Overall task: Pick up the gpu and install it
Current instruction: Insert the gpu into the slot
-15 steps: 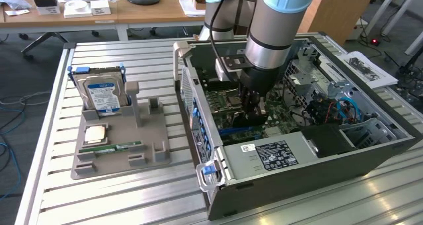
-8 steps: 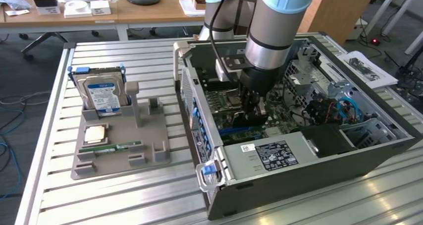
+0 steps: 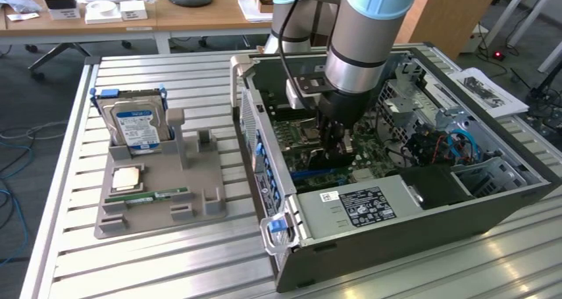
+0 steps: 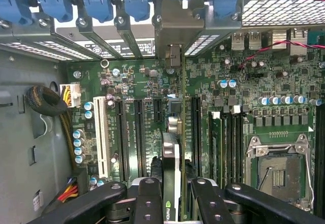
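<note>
Exterior view first: the grey arm reaches down from the top centre of the frame into the open computer case [image 3: 491, 200], which lies on its side on the slatted metal counter [image 3: 158, 266]. The hand [image 3: 336, 144] sits low in the middle of the case, just above the green motherboard [image 3: 303, 131], and something dark hangs between its fingers. At the left of the frame a grey moulded parts tray [image 3: 167, 193] holds the silver hard drive [image 3: 139, 124] upright in a slot, with a square processor chip [image 3: 125, 178] and a narrow green memory stick [image 3: 147, 197] lying flat in their recesses; each slot is shaped so its part stays put for picking. A grey power supply [image 3: 364, 207] with a printed label fills the near corner of the case.

Wrist view next: the black fingers [image 4: 150, 198] at the bottom centre are pinching the gpu [image 4: 171, 173], a thin card seen edge-on with a dark face and a pale metal edge. It is held upright, in line with the long black expansion slots [image 4: 138, 137] running up the board, a pose I judge suits pressing the edge connector straight in. Whether the card is already seated cannot be told. Blue plastic retaining clips [image 4: 99, 0] line the top of the frame, and the bare metal processor socket [image 4: 277, 170] lies at the lower right.
</note>
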